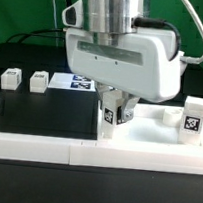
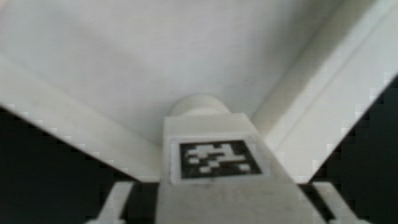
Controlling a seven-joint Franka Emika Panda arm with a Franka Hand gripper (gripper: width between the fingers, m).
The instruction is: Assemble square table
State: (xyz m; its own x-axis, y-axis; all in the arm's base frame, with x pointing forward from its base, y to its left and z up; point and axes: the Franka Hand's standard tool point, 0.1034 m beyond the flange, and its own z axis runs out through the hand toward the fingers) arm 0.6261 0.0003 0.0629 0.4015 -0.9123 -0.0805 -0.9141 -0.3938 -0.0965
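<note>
**Exterior view.** My gripper [image 1: 116, 110] hangs over the near edge of the square panel [image 1: 141, 143]. One leg peg [image 1: 111, 118] is directly between the jaws. The peg stands upright, with its long axis running along my approach line and its tag facing the camera. The panel lies beneath me and spreads away to one side. The bare black table [image 1: 43, 109] lies to the other side. I cannot tell whether the peg's lower end rests on the panel or sits just above it, because my own housing and the peg hide the meeting point. Two spare pegs [image 1: 9, 78] [image 1: 38, 79] sit well apart from me beside the marker board [image 1: 73, 83]. Another peg [image 1: 193, 118] stands at the panel's far side.

**Wrist view.** The leg peg [image 2: 217, 150] fills the middle of the picture, tag toward the lens. Its rounded end points away from me at the panel [image 2: 107, 50]. Two raised rims of the panel converge beneath the peg, so I judge that the peg is aimed at a corner. No socket is visible; the peg itself covers the spot where one would be.

**Gripper state.** The gripper [image 2: 221, 208] has a finger [image 2: 118, 203] on either side of the peg, cut off by the frame edge. A dark strip shows between each finger and the peg. The jaws are clamped on it.
</note>
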